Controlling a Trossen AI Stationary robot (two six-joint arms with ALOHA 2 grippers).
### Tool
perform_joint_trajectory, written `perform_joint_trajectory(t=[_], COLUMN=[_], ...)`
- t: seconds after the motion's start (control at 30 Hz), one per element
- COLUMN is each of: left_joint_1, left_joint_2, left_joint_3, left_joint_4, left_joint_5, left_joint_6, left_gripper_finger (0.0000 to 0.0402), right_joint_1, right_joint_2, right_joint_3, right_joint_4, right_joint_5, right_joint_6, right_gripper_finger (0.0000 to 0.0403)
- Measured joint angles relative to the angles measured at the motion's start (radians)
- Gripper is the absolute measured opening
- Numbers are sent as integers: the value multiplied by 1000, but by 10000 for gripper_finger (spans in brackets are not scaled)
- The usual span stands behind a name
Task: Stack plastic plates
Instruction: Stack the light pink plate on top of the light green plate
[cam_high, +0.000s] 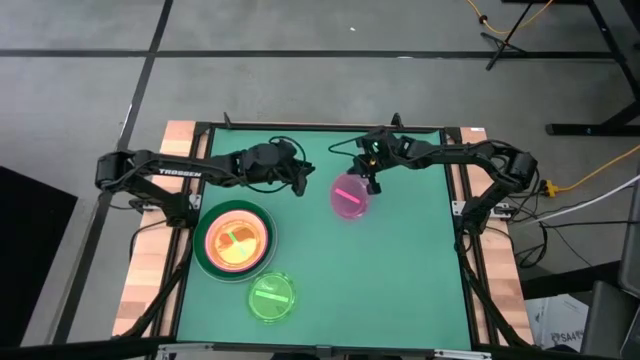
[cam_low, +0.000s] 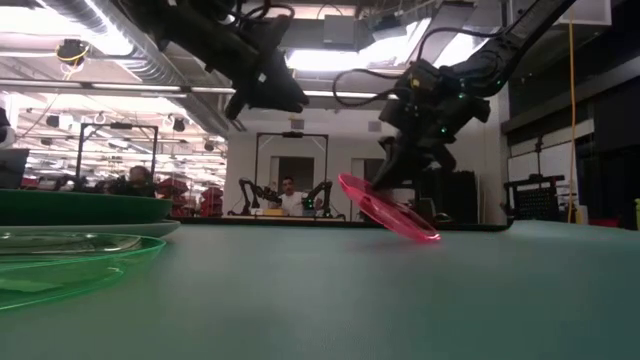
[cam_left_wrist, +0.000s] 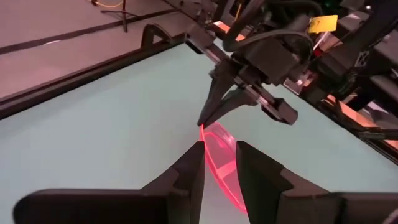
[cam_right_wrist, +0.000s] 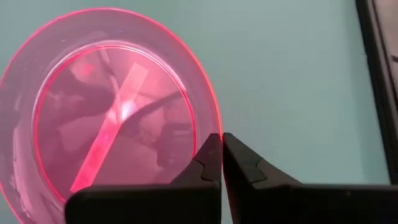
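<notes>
Right gripper, fingers pinched on the rim of the pink plate, holds it tilted at centre of the high view, one edge seemingly on the mat. The left gripper, jaws partly open and empty, hovers beside it. Step: carrying this plate; next, hand it to the left gripper, to go lower left onto the stack beside the lime-green plate.
</notes>
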Motion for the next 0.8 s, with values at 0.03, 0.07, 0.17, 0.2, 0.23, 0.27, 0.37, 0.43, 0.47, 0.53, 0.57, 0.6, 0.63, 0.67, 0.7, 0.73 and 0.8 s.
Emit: perform_joint_trajectory(t=[0.03, 0.07, 0.17, 0.2, 0.23, 0.27, 0.37, 0.43, 0.47, 0.53, 0.57, 0.6, 0.63, 0.67, 0.7, 0.73, 0.8], left_joint_1=[0, 0, 0, 0, 0, 0, 0, 0, 0, 0, 0, 0, 0, 0, 0, 0, -4], left_joint_2=[8, 18, 58, 73, 89, 106, 154, 184, 197, 219, 228, 236, 245, 252, 259, 269, 286], left_joint_3=[0, 0, 0, 0, 0, 0, 0, 0, 0, 0, 0, 0, 0, 0, 0, 0, 0], left_joint_4=[12, 19, 38, 44, 53, 69, 107, 132, 145, 176, 183, 194, 203, 209, 215, 232, 255], left_joint_5=[-1, -1, -1, 0, -1, -1, 7, 9, 12, 15, 15, 15, 15, 15, 14, 14, 14], left_joint_6=[-1, -3, -45, -57, -72, -82, -115, -132, -133, -147, -162, -179, -189, -197, -207, -211, -211], left_gripper_finger=[85, 85, 85, 85, 85, 85, 85, 85, 85, 85, 85, 85, 85, 85, 85, 85, 85], right_joint_1=[0, 0, 0, 0, 0, 0, 0, 0, 0, 0, 0, 0, 0, 0, 0, 0, 0], right_joint_2=[0, 0, 0, 0, 0, 0, 0, 0, 0, 0, 0, 0, 0, 0, 0, 0, 0], right_joint_3=[0, 0, 0, 0, 0, 0, 0, 0, 0, 0, 0, 0, 0, 0, 0, 0, 0], right_joint_4=[5, 13, 37, 43, 46, 47, 47, 47, 47, 47, 47, 47, 47, 47, 47, 47, 47], right_joint_5=[0, 0, 0, 0, 0, 0, 1, 1, 1, 2, 2, 2, 2, 2, 2, 2, 2], right_joint_6=[0, 0, 0, 0, 0, 0, 0, -1, -1, -1, -1, -1, -1, -1, -1, -1, -1], right_gripper_finger=[0, 0, 0, 0, 0, 0, 0, 0, 0, 0, 0, 0, 0, 0, 0, 0, 0])
